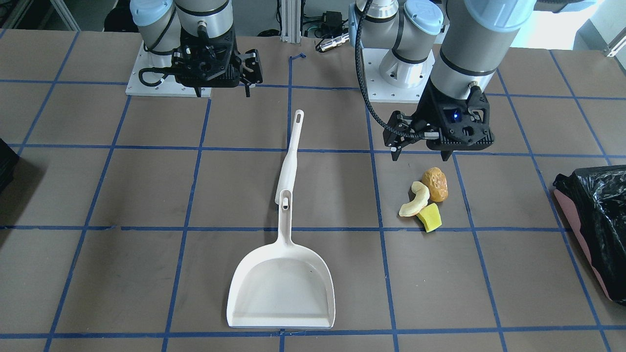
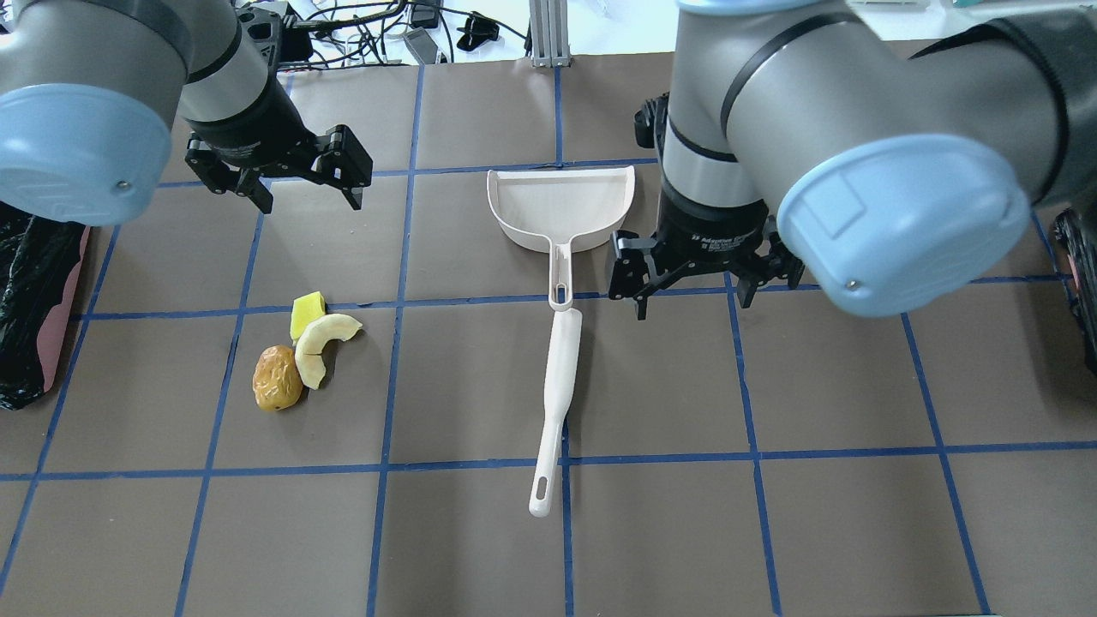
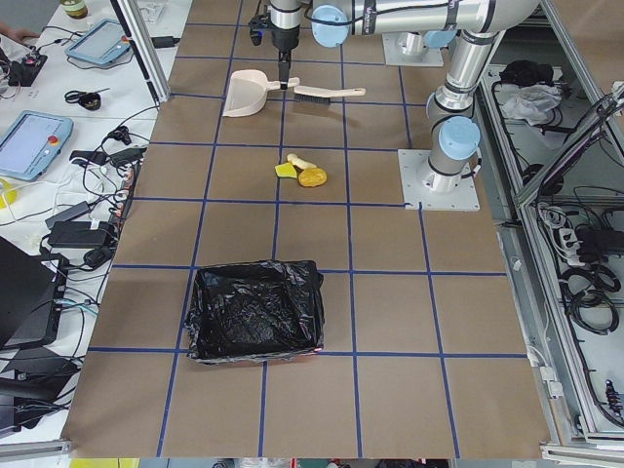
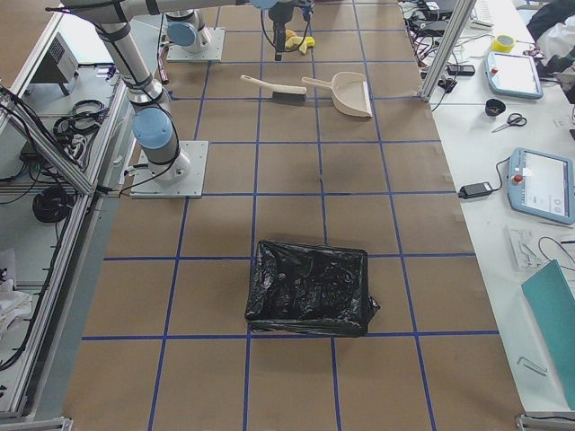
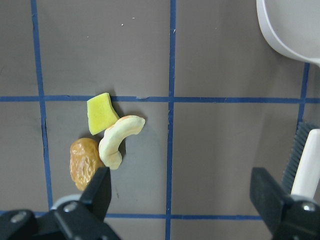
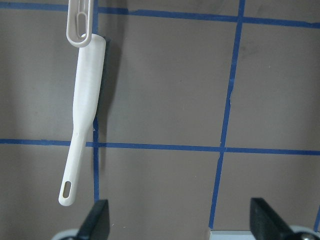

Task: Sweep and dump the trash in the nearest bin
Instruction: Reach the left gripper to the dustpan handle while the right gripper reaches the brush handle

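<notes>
Left gripper (image 2: 308, 204) jaws wide, upper left. Right gripper (image 2: 691, 304) jaws wide, beside dustpan (image 2: 561, 206) handle. Both empty. Trash (image 2: 302, 351) clumped left of centre. Bin (image 2: 34, 317) at far left edge, crinkly black liner. Next, probably: grip smooth rigid brush (image 2: 555, 403) handle mid-length, keep dustpan lip flat on counter (image 2: 771, 514).

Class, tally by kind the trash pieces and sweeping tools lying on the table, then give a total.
Trash pieces: 3 (golden-brown lump, pale slice, yellow wedge)
Dustpan: 1
Brush: 1
Total: 5
</notes>
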### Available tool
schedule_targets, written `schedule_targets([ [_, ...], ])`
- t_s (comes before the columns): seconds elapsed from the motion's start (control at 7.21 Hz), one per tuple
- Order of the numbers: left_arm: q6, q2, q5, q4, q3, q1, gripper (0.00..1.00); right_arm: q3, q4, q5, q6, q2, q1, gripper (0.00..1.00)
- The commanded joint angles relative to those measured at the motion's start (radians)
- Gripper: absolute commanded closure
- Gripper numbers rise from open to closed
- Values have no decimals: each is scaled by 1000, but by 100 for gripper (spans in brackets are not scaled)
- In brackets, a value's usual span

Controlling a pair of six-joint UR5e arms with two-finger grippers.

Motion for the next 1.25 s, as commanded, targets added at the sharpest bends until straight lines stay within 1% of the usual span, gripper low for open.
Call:
schedule_targets([
  [0.0, -60, -84, -48, 120, 16, -29, 0, 17, -13, -4, 25, 0, 22, 0],
  [0.14, -60, -119, -48, 138, 30, -68, 0, 19, -13, -2, 27, 0, 22, 1],
  [0.28, -60, -159, -44, 193, 50, -108, 0, 22, -13, 7, 69, 0, 25, 1],
  [0.42, -106, -196, -50, 207, 61, -140, 0, 49, -27, 1, 83, -4, 25, 1],
  [0.55, -147, -225, -50, 218, 62, -197, 0, 63, -39, 1, 87, -18, 25, 1],
  [0.69, -149, -260, -51, 230, 62, -251, 0, 77, -42, 7, 99, -20, 28, 1],
  [0.83, -185, -291, -50, 254, 61, -282, 0, 112, -77, 7, 140, -21, 61, 2],
  [0.97, -256, -320, -53, 289, 59, -297, 0, 176, -187, 0, 210, -18, 119, 2],
  [1.11, -268, -351, -51, 322, 59, -321, 0, 259, -313, -1, 284, -11, 161, 1],
])
